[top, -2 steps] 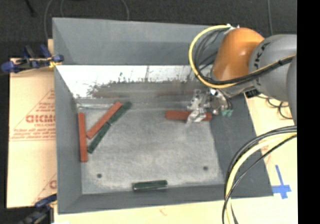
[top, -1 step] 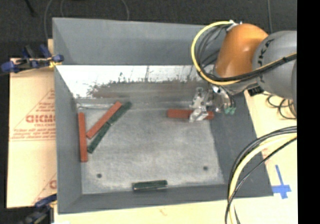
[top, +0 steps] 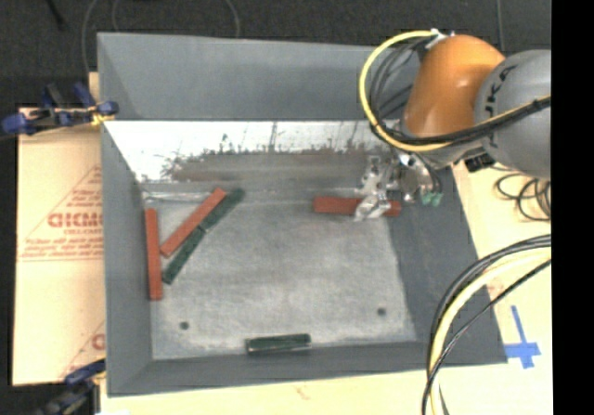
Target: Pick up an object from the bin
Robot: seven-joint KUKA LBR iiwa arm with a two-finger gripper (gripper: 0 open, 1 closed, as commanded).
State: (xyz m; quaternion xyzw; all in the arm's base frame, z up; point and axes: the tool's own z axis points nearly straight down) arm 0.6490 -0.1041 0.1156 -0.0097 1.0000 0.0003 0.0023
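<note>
A: Gripper [top: 376, 195], where does it sit?
B: Low in the bin [top: 232, 79], at its far right by the back wall, over a red bar [top: 332, 206] lying flat there. Open or closed, I cannot tell.
A: What else?
B: Well apart at the left, a second red bar [top: 153, 255] lies along the wall. An orange bar [top: 193, 221] and a green bar [top: 202, 235] slant side by side. A short green bar [top: 278, 343] lies at the front.
</note>
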